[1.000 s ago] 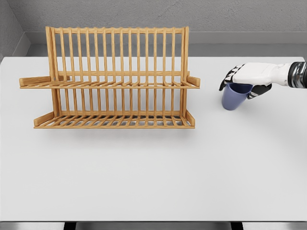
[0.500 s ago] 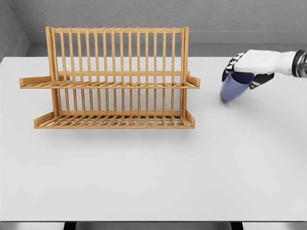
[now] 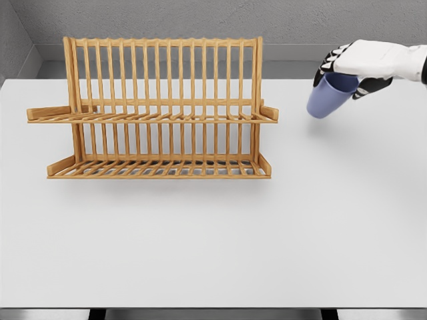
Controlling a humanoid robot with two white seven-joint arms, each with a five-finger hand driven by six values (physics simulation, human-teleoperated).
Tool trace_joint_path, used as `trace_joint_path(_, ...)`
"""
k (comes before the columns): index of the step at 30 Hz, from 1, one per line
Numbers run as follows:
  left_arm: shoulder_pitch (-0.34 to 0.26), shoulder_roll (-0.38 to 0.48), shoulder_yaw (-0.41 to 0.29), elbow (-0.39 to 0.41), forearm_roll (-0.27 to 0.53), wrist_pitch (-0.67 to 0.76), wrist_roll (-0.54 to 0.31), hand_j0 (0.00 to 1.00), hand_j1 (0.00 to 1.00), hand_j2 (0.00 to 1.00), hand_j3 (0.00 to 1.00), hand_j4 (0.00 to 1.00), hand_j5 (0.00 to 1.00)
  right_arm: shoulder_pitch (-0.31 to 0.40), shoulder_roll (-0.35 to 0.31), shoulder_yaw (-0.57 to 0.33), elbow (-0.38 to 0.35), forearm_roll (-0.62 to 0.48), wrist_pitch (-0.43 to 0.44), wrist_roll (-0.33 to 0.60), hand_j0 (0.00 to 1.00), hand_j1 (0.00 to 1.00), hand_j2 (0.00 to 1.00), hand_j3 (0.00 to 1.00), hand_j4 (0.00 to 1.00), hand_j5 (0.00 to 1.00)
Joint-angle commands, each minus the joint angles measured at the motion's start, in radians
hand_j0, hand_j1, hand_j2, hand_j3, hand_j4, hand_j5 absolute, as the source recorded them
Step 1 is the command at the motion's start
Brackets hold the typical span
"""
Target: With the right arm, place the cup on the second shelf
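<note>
A blue cup [image 3: 327,97] hangs tilted in the air at the upper right of the head view, its base pointing down and to the left. My right hand [image 3: 352,69] is shut on its rim from above, the arm entering from the right edge. The cup is clear of the table, well to the right of the wooden two-tier rack [image 3: 160,110]. The rack's upper shelf [image 3: 153,118] and lower shelf [image 3: 160,168] both carry nothing. The cup's height is roughly level with the upper shelf. My left arm does not show.
The white table [image 3: 213,233] spreads wide in front of and to the right of the rack. A grey wall runs along the table's far edge. The rack's tall slatted back stands behind both shelves.
The right hand has lifted the cup up and slightly to the right, off the table. The cup has tipped more, its base swinging to the left.
</note>
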Motion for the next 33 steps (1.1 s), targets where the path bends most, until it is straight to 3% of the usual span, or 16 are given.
trace_joint_path(1,0.000,0.000,0.000,0.000,0.000,0.000,0.000,1.00,1.00,1.00,1.00,1.00,1.00,0.000,0.000,-0.023,-0.013,-0.006,0.003,-0.001,0.65,0.65,0.65,0.65,0.65,0.65)
trace_joint_path(7,0.000,0.000,0.000,0.000,0.000,0.000,0.000,1.00,1.00,1.00,1.00,1.00,1.00,-0.002,-0.002,-0.066,-0.028,-0.004,0.003,-0.001,0.65,0.65,0.65,0.65,0.65,0.65)
trace_joint_path(14,0.000,0.000,0.000,0.000,0.000,0.000,0.000,1.00,1.00,1.00,1.00,1.00,1.00,0.000,-0.003,-0.091,-0.096,-0.006,0.003,-0.001,0.65,0.65,0.65,0.65,0.65,0.65)
trace_joint_path(19,0.000,0.000,0.000,0.000,0.000,0.000,0.000,1.00,1.00,1.00,1.00,1.00,1.00,0.000,-0.011,-0.097,-0.195,-0.006,0.003,-0.001,0.65,0.65,0.65,0.65,0.65,0.65)
trace_joint_path(33,0.000,0.000,0.000,0.000,0.000,0.000,0.000,1.00,1.00,1.00,1.00,1.00,1.00,0.011,-0.008,-0.126,-0.389,-0.007,0.003,-0.001,0.65,0.65,0.65,0.65,0.65,0.65)
